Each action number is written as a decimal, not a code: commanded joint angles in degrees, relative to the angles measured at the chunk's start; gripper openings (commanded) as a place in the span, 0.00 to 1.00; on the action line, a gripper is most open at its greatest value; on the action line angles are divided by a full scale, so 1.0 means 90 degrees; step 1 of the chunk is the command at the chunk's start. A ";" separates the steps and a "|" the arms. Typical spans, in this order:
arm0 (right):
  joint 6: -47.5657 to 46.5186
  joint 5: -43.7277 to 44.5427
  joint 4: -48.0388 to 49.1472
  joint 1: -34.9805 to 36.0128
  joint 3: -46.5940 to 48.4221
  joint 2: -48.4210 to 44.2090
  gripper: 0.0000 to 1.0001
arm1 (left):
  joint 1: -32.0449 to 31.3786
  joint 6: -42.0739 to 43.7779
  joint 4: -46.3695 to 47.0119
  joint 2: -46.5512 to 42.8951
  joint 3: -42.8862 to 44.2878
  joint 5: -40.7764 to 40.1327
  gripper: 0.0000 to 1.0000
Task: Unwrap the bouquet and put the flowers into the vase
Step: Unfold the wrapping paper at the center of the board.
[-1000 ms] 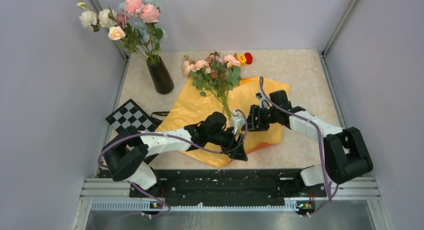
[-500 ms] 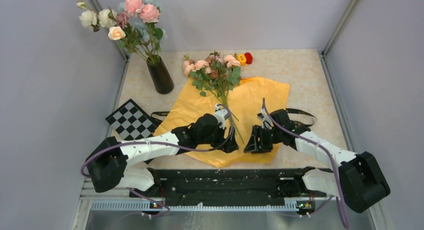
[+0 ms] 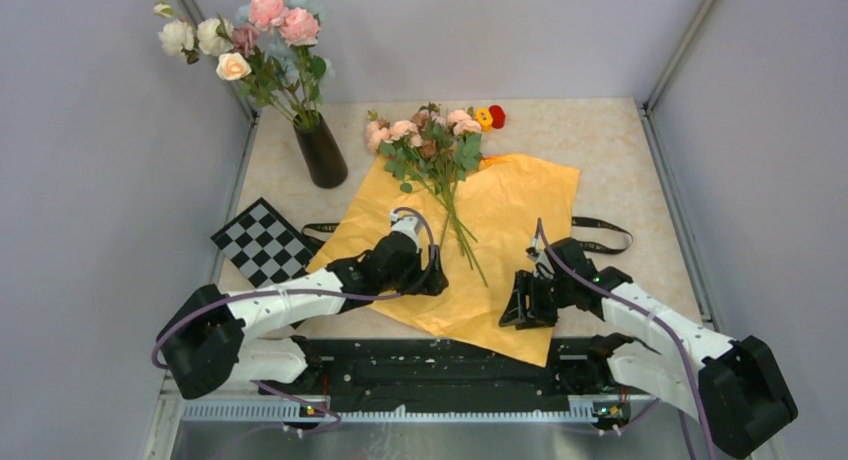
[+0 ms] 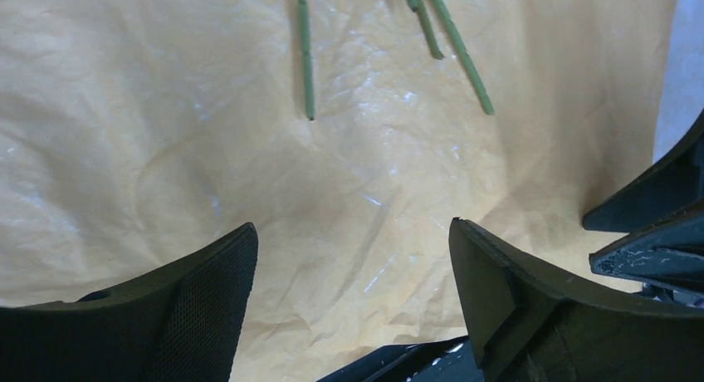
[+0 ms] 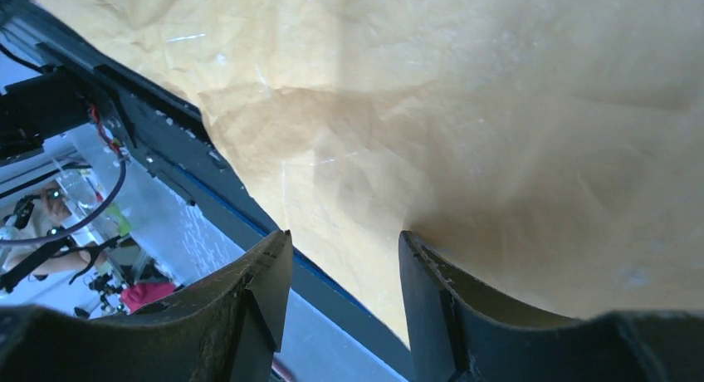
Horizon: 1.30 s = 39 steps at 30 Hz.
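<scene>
**Hovering empty-jawed over the orange paper (image 3: 520, 195)**

Nearest the bases, the right gripper (image 3: 520, 315) sits at the sheet's near edge. Its jaws are partly apart, the paper shows in the gap, and nothing is pinched. Just left and a little farther in, the left gripper (image 3: 437, 283) hangs over the same sheet with jaws spread wide and bare stem ends (image 4: 306, 83) ahead of it. The flowers (image 3: 430, 140) lie flat, their heads past the paper's far edge. The black ribbon (image 3: 600, 235) loops out on the right. At far left the vase (image 3: 322, 152) stands upright, holding a taller bunch (image 3: 262, 40).
</scene>
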 commanded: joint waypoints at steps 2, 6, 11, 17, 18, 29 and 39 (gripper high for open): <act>0.0367 0.0621 -0.0396 0.0092 -0.0071 0.0022 0.51 | 0.0492 -0.0476 0.0035 -0.0519 -0.0493 -0.0168 0.89; 0.0538 0.0938 -0.0491 0.0087 -0.0094 0.0070 0.52 | 0.0805 -0.0737 0.0130 -0.0806 -0.0899 0.0018 0.89; 0.0658 0.1222 -0.0601 0.0088 -0.0222 0.0056 0.52 | 0.0894 -0.1098 0.0124 -0.1169 -0.1408 -0.0022 0.89; 0.0503 0.1698 -0.0850 0.0087 0.0113 0.0030 0.53 | 0.0965 -0.1429 -0.0071 -0.1552 -0.1762 -0.0108 0.89; 0.0422 0.1767 -0.0920 0.0087 0.0237 0.0044 0.53 | 0.0966 -0.1433 -0.0132 -0.1614 -0.1762 -0.0121 0.89; 0.0172 0.1346 -0.0337 0.0089 0.0713 -0.0030 0.50 | 0.0976 -0.1055 -0.0571 -0.1827 -0.1127 -0.0133 0.92; 0.0234 0.1800 -0.0177 0.0092 0.0275 0.0116 0.48 | 0.1064 -0.1080 -0.0597 -0.1536 -0.1221 -0.0068 0.93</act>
